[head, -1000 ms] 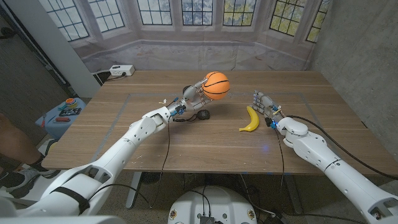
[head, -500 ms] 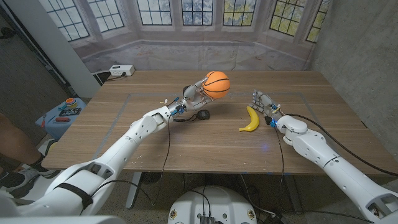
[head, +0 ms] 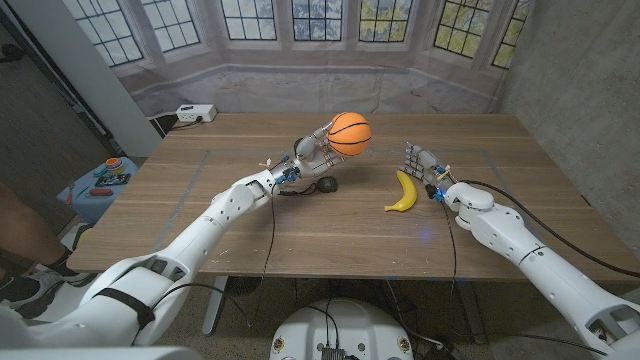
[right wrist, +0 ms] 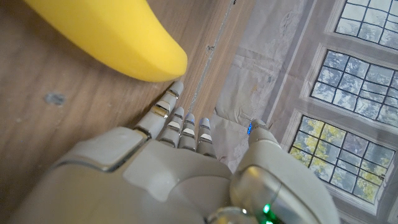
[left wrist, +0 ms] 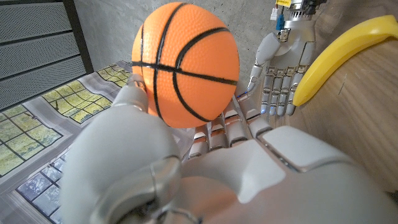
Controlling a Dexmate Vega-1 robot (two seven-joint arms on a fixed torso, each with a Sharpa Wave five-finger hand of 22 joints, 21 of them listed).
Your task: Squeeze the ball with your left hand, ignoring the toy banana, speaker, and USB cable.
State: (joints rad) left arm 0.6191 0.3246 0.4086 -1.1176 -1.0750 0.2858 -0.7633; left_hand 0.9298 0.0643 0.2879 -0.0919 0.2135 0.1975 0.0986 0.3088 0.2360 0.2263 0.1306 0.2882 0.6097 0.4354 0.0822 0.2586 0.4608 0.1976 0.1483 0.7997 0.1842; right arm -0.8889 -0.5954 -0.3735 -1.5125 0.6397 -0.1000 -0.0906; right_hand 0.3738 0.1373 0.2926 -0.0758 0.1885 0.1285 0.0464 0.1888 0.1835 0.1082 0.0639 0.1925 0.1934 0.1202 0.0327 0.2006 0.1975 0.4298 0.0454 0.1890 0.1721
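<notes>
A wall of paned windows [head: 320, 20] stands behind the wooden table [head: 230, 215], and a white power strip [head: 195, 113] lies at the far left corner of the table. I use the toy banana [head: 402, 191] as the landmark. Left of the banana, the left hand [head: 312, 152] holds the orange ball [head: 350, 134] up in the air above the table; in the left wrist view its fingers [left wrist: 217, 134] are wrapped under the ball [left wrist: 186, 62] and the thumb is on the other side. Below this hand, still left of the banana, a small dark thing [head: 325, 184] lies on the wood with a thin cable; it is perhaps the speaker, but it is too small to be sure. Just right of the banana, the right hand [head: 424, 166] stands near it, fingers straight and grasping nothing. In the right wrist view the fingertips [right wrist: 171, 93] are just beside the banana [right wrist: 106, 37].
</notes>
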